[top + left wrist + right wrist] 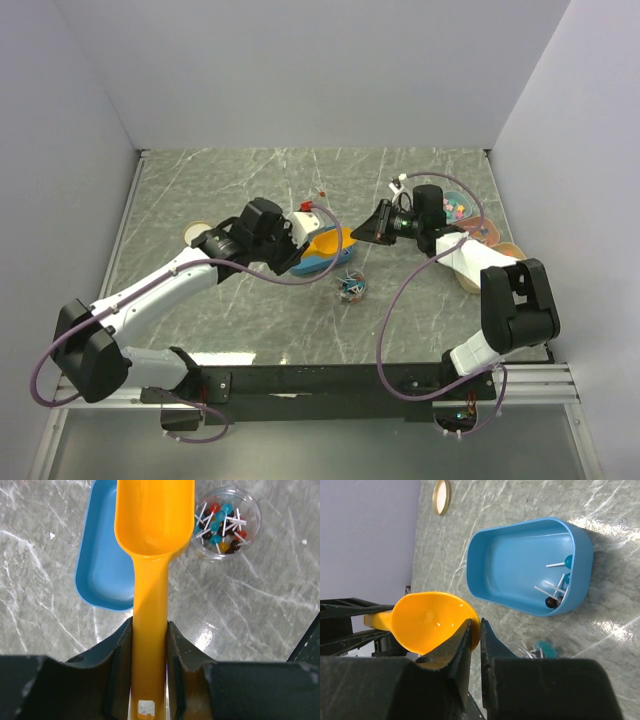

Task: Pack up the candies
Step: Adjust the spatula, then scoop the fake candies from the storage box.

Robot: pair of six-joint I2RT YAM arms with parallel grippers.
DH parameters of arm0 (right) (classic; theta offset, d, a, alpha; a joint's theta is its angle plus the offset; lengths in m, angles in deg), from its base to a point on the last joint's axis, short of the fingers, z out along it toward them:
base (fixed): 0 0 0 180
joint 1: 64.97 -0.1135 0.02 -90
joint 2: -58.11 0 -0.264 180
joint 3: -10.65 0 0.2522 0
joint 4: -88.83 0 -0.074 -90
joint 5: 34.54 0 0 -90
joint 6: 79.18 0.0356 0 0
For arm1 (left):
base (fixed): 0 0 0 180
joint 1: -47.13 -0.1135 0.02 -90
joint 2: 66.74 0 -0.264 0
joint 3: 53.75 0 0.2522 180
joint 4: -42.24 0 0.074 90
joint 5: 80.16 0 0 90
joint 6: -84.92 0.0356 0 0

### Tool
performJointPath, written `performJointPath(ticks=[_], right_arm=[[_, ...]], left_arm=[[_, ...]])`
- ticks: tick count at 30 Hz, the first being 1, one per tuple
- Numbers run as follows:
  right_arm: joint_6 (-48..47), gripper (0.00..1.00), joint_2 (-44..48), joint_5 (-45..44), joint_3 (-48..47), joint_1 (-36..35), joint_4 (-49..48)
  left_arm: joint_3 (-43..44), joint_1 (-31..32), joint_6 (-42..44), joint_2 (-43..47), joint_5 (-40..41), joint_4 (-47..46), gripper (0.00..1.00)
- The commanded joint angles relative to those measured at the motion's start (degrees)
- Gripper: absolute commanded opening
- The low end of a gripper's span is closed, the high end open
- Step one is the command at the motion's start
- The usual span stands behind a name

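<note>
While left tool (149, 632) clamps empty scoop (152, 520), right tool (475, 630) nearly shut, candies (551, 601) lie in blue tray (515, 565).

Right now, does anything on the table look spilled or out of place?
One small red bit lies alone on the bare table, beyond the blue tray and apart from every container. It may be a stray sweet, but it is too small to tell. Nothing else stands out.

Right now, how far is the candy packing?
Done: a few candies lie in the blue tray. In hand: the left fingers grip the orange scoop, which is empty. Left: many more candies sit in the clear cup.
</note>
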Motion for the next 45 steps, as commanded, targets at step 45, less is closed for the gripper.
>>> performJointPath(ticks=[45], right_arm=[[-25.60,0.28,-18.39,-39.88,-24.44,-13.22,24.01]], left_arm=[[14.82,0.49,6.19,-17.74,16.94,18.53,0.01]])
